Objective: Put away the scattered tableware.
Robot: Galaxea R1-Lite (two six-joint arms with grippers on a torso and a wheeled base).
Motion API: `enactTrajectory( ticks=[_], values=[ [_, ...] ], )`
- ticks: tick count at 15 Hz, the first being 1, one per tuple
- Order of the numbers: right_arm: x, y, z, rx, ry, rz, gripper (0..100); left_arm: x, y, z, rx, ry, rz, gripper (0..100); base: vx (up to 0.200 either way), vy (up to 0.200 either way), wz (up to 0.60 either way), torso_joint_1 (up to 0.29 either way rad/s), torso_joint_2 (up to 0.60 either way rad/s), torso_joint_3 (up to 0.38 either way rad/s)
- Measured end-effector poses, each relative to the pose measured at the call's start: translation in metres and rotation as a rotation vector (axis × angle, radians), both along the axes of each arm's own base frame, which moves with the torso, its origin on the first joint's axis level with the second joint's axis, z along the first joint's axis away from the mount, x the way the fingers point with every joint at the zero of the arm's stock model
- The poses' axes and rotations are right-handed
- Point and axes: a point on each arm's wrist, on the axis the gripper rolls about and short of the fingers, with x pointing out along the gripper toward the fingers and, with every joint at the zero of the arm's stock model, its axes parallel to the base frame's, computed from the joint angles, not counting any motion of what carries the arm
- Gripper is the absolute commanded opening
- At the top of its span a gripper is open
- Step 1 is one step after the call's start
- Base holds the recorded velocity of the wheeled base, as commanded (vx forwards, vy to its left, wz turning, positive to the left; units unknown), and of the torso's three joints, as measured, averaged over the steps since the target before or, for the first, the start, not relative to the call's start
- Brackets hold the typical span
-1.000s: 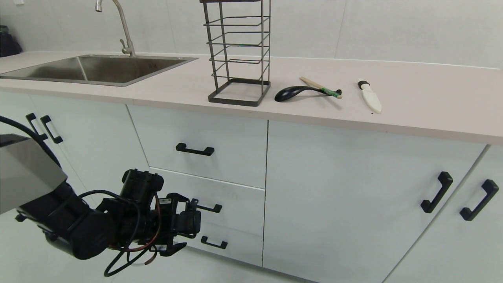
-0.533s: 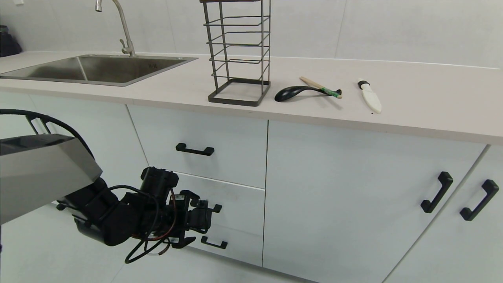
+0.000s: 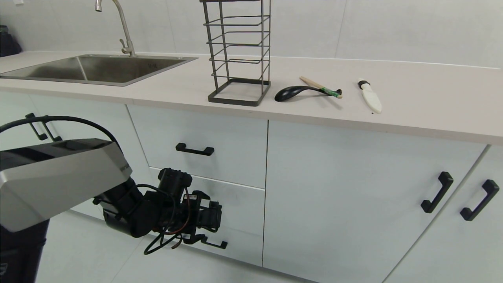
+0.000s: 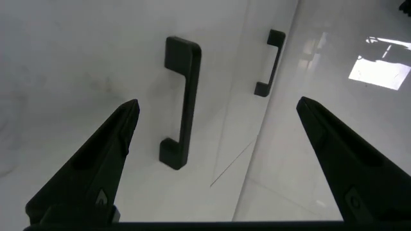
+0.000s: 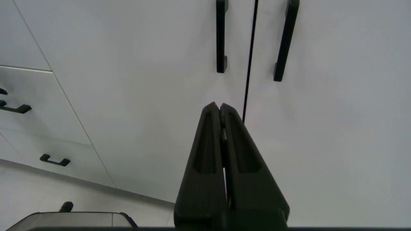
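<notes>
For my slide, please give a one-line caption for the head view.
Left gripper open before a drawer; spoon, chopsticks and knife lie on the counter beside a rack.

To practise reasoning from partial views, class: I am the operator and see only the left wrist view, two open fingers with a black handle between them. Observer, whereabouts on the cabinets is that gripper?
Observer: In the head view the left gripper sits at the middle of three stacked drawers, below the top drawer handle.
Operator: Where is the tableware?
Observer: Up on the countertop: a black spoon, wooden chopsticks and a white knife, to the right of a wire rack.
Operator: And the other arm?
Observer: The right gripper is shut, holding nothing, before the white cabinet doors.
</notes>
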Motion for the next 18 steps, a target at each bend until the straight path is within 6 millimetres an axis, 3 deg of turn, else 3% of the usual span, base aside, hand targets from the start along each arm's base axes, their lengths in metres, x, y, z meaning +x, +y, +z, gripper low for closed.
enactTrajectory(
  ticks=[9, 18],
  values=[
    [0.0, 0.0, 0.0, 0.0, 0.0, 0.0, 0, 0.003, -0.009, -0.031, 0.016, 0.047, -0.019, 100, 0.0, 0.0, 0.0, 0.0, 0.0, 0.0],
    [0.0, 0.0, 0.0, 0.0, 0.0, 0.0, 0, -0.01, -0.004, -0.038, 0.036, 0.099, -0.015, 100, 0.0, 0.0, 0.0, 0.0, 0.0, 0.0]
  ],
)
